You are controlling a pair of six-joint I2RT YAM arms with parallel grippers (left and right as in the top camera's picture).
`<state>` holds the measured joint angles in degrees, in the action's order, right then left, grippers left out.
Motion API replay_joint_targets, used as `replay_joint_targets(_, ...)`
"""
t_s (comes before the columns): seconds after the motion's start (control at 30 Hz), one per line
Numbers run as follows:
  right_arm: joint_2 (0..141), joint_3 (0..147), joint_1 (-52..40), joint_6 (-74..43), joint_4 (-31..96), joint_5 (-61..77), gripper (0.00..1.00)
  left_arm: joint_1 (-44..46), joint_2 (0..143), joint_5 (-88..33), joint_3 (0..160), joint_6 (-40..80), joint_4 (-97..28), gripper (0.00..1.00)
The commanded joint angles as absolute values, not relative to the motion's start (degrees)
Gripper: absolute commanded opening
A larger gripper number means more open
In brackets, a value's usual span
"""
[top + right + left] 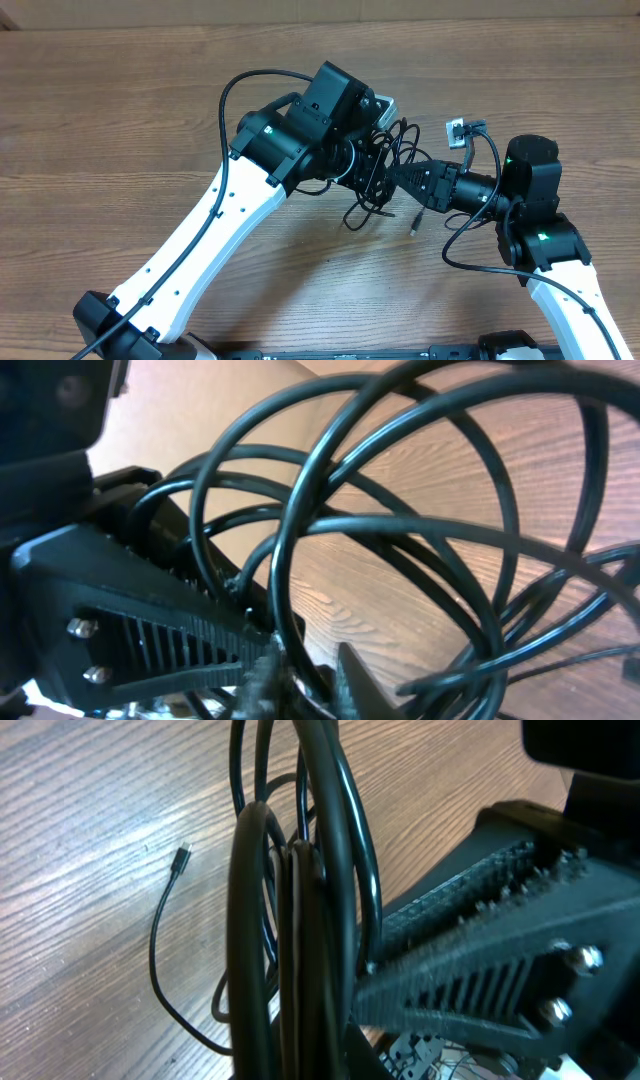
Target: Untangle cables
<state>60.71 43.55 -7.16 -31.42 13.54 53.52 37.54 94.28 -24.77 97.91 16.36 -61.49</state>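
The cables (403, 138) are thin black cords bunched in loops between my two grippers at mid-table. One loose strand trails down to a small plug end (415, 226), which also shows in the left wrist view as a plug end (183, 855). My left gripper (372, 165) is shut on a bundle of the cables (300, 920), which runs upright through its jaws. My right gripper (393, 172) reaches in from the right, nose to nose with the left one. It (305, 655) is closed around one strand of the cables (420, 530), whose loops fan out above it.
A small silver connector (456, 130) is fixed to the arm just behind the right wrist. Thicker black arm wires (228, 95) arc over the left arm and beside the right one. The left gripper's ribbed finger (150, 625) crowds the right wrist view. Bare wooden table (120, 120) lies all around.
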Motion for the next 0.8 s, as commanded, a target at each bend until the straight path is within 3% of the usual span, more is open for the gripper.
replay_joint_targets(0.0,60.53,44.60,-7.16,-31.03,13.41,51.70,0.04,37.52,94.06,-28.56,99.18,14.76,-61.71,0.08)
replay_joint_targets(0.4,60.51,44.62,-6.17,-31.68,9.67,51.09,0.04,37.52,94.06,-21.91,99.18,14.13,-63.81,0.06)
replay_joint_targets(0.6,60.51,44.66,2.57,-38.04,0.10,46.57,0.04,37.52,94.06,-20.82,99.18,13.80,-66.78,0.04)
replay_joint_targets(0.77,60.51,44.64,11.64,-38.81,8.75,39.81,0.07,37.52,94.06,-20.80,99.18,13.65,-66.61,0.04)
